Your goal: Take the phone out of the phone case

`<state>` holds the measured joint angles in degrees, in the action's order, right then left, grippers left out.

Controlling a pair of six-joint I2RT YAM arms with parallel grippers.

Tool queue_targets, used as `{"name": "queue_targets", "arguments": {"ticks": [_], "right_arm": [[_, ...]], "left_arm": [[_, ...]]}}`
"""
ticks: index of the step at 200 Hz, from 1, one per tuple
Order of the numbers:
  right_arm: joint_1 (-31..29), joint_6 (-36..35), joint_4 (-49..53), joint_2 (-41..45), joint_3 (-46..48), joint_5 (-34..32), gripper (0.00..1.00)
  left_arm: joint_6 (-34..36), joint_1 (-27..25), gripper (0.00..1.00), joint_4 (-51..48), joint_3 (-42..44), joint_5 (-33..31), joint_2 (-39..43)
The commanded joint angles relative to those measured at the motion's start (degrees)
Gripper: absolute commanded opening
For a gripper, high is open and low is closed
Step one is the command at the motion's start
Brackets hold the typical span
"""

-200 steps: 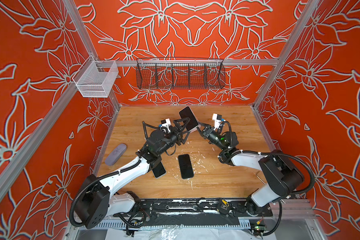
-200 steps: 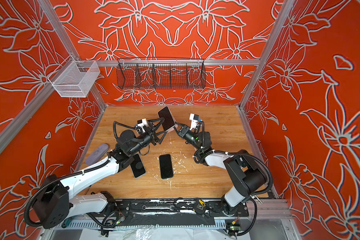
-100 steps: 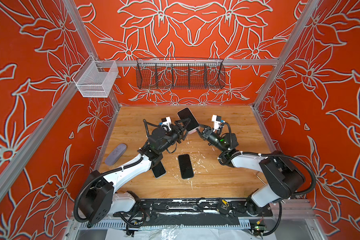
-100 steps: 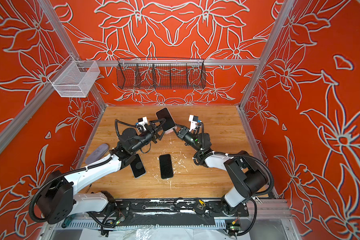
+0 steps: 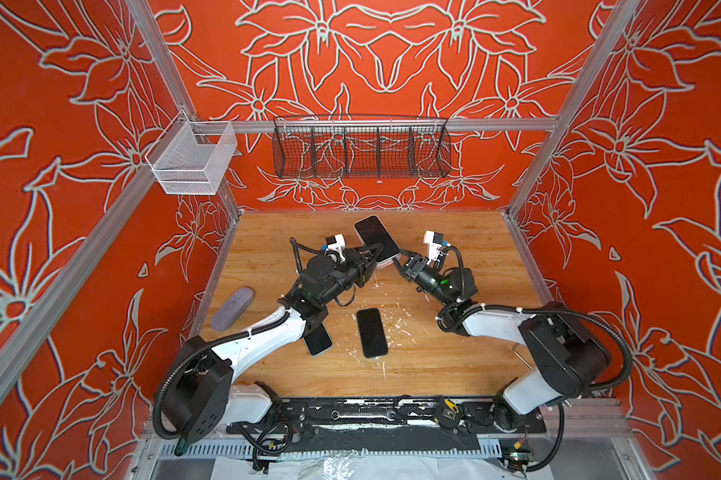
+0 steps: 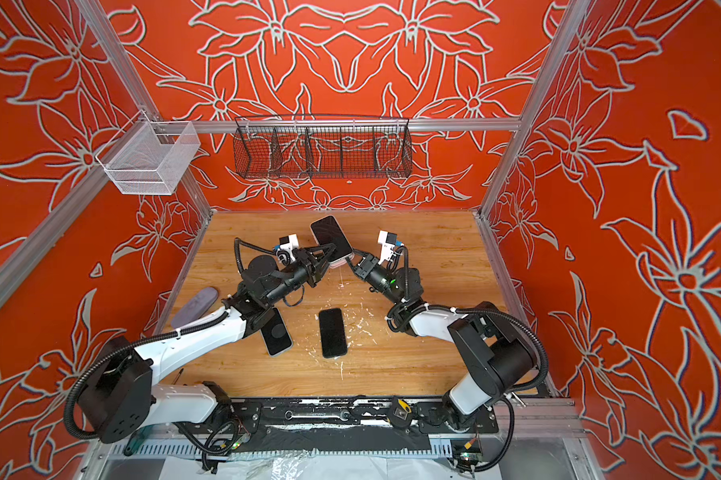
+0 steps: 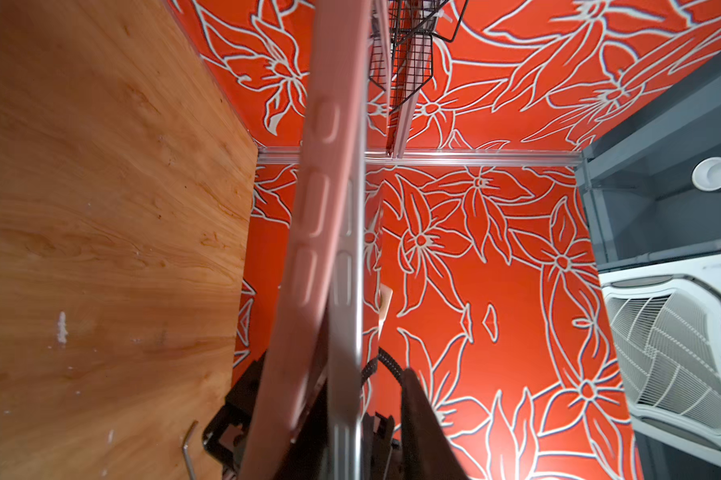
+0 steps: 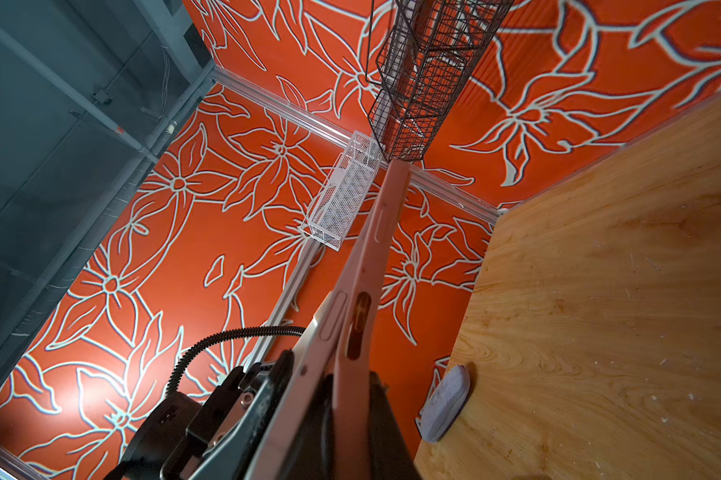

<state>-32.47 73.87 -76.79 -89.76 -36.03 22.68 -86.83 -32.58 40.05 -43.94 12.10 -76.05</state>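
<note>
Gripping: right tool (image 5: pixel 396 260) clamped on phone case (image 8: pixel 375 249), above counter (image 5: pixel 454 353)
Left tool (image 5: pixel 377 257): straddling phone (image 5: pixel 374 239); cannot tell whether clamped

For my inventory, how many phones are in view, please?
3: cased phone aloft between left claw and right claw; black phone flat mid-table; third phone partly under left arm.

Site: robot lab test cell. Wooden tabletop (image 5: pixel 454 374) walled by orange floral panels (image 5: pixel 392 50) on aluminium framing (image 5: pixel 496 124); black wire basket (image 5: pixel 361 151) hung behind the tabletop. High above it, probably a ceiling air-conditioning cassette (image 7: pixel 674 345) (left wrist view only).
</note>
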Motion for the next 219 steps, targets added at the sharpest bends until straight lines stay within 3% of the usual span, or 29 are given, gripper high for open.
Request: {"name": "queue_targets", "arguments": {"ticks": [1, 39, 91, 150, 219], "right_arm": [[-0.5, 0.9, -3.2, 1.7, 1.0, -0.9, 0.00], [-0.8, 0.3, -1.4, 2.1, 1.4, -2.0, 0.00], [-1.2, -2.4, 4.5, 3.4, 1.6, -4.3, 0.00], [-1.6, -3.4, 5.5, -0.9, 0.1, -6.9, 0.00], [-1.8, -12.4, 17.8, 4.5, 0.1, -11.3, 0.00]], "left_arm": [[0.6, 0.4, 0.18, 4.8, -2.4, 0.8, -0.6], [0.5, 0.5, 0.00, 5.2, -2.6, 1.3, -1.1], [0.3, 1.0, 0.00, 7.1, -3.9, 4.0, -1.0], [0.2, 1.0, 0.00, 6.8, -2.2, 4.1, 4.4], [-0.2, 0.9, 0.00, 6.8, -2.0, 5.9, 7.2]]}}
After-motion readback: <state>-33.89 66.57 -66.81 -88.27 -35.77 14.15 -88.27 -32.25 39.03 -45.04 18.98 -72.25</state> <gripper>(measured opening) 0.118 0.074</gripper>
